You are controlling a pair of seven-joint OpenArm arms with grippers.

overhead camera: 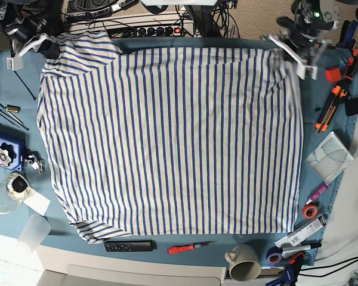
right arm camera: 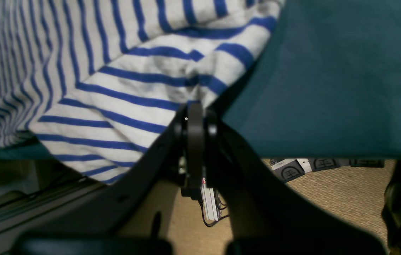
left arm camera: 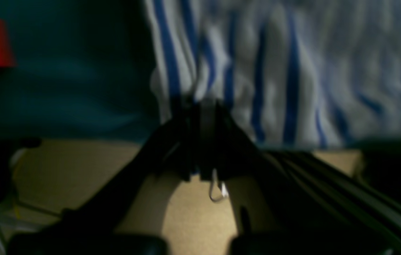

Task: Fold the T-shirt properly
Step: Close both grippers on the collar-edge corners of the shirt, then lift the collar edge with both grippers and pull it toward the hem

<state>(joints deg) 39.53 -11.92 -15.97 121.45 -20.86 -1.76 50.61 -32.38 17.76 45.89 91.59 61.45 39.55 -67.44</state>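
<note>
My T-shirt (overhead camera: 167, 143) covers nearly the whole table (overhead camera: 322, 113), so I have only thin margins to pass through. At the frame's left edge a blue device (overhead camera: 5, 149) and a bulb (overhead camera: 6, 193) block me; along the bottom lie a remote (overhead camera: 127, 245), a red screwdriver (overhead camera: 190, 246) and a mug (overhead camera: 244, 263). The right edge is crowded with an orange knife (overhead camera: 329, 107), a packet (overhead camera: 329, 156) and a tape roll (overhead camera: 310, 210).

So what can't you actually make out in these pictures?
- Left wrist view: blurred and dark; the left claw meets the T-shirt, but the pinched fold is unclear.
- Right wrist view: the right claw hides the cloth edge it pinches.
- Base view: the shirt covers most of the table; both claws look tiny.
</note>
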